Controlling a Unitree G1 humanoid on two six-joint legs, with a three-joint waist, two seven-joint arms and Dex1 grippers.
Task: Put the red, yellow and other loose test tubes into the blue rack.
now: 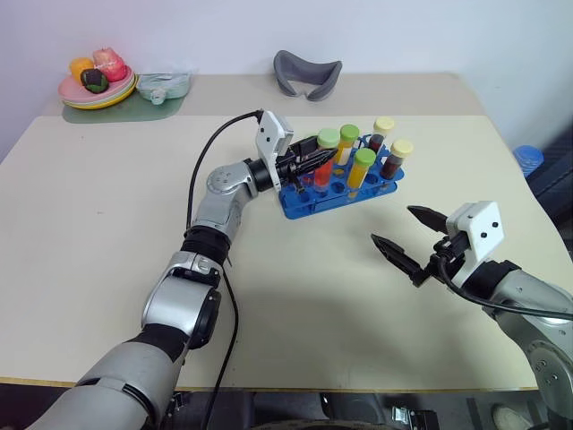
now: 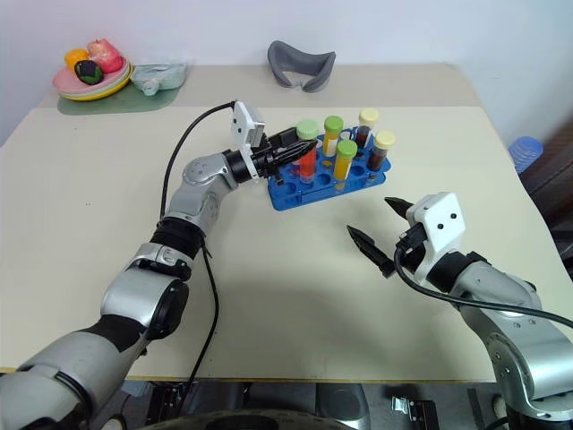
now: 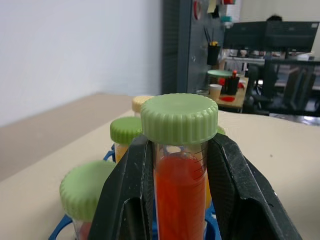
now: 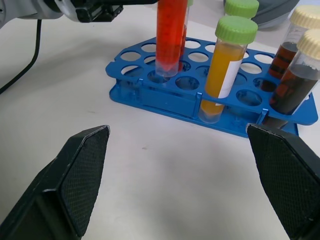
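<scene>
Your left gripper [image 1: 315, 164] is clamped on the red-orange tube [image 4: 170, 35], just under its pale green cap [image 3: 179, 117], with the tube's rounded bottom at the mouth of a hole in the blue rack [image 4: 150, 97], at about twelve o'clock on the table [image 1: 116, 233]. If the tube is tilted, its tip could catch the hole's rim and drag or tip the rack, jostling the yellow tube [image 4: 226, 70] seated beside it. Your right gripper [image 1: 414, 240] hangs at four o'clock, fingers wide apart, holding nothing.
</scene>
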